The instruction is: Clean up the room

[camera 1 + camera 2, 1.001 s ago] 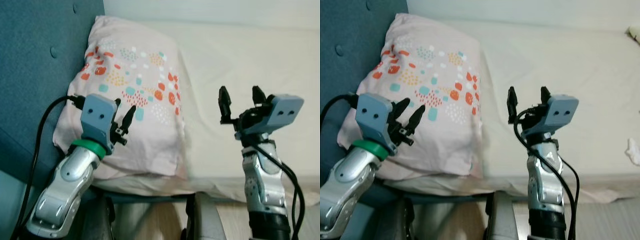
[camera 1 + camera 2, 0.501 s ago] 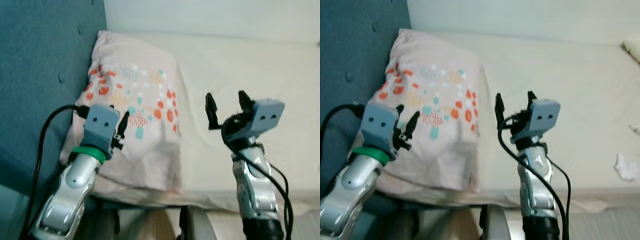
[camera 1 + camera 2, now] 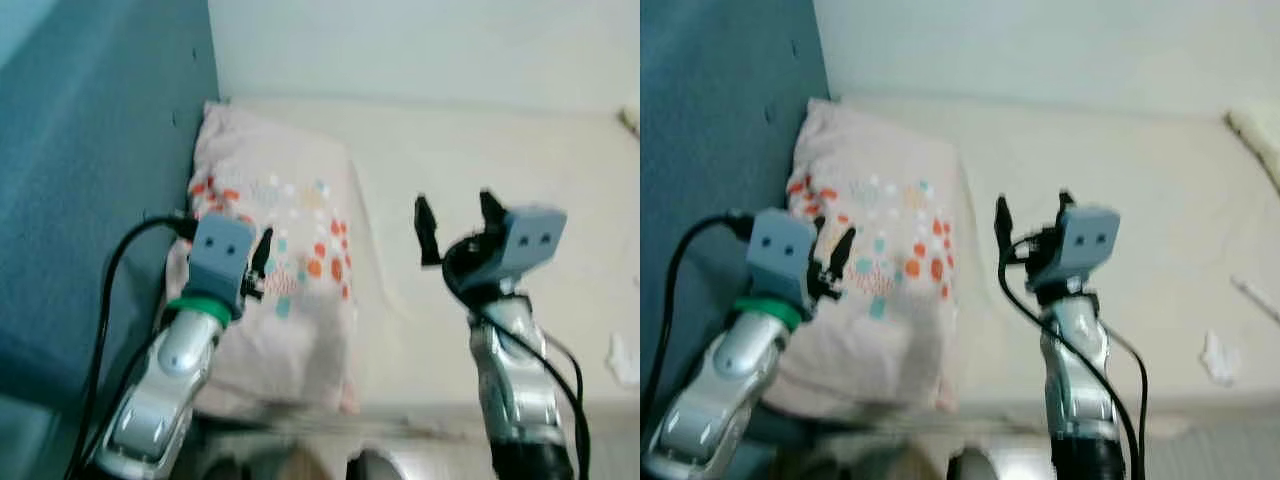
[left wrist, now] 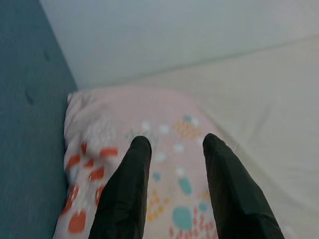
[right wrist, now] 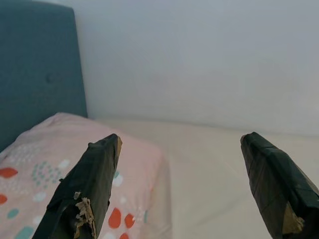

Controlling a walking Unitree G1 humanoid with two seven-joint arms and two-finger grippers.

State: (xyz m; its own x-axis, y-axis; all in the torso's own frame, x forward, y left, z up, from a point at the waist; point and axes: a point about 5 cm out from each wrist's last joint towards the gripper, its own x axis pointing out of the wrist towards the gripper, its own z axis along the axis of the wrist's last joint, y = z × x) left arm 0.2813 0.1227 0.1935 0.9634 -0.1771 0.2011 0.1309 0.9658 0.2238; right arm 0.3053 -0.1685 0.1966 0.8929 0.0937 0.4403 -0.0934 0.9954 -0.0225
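Left hand over pillow (image 3: 290, 260), right over sheet, apart.

Soft even indoor light, no hard shadows, no glare. Both eye views motion-blurred, edges smeared. Wrist views sharper, near fingers slightly soft.

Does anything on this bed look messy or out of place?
A small crumpled white scrap lies loose on the cream sheet near the bed's edge, on the robot's right. The patterned pillow sits against the blue headboard and looks in place.
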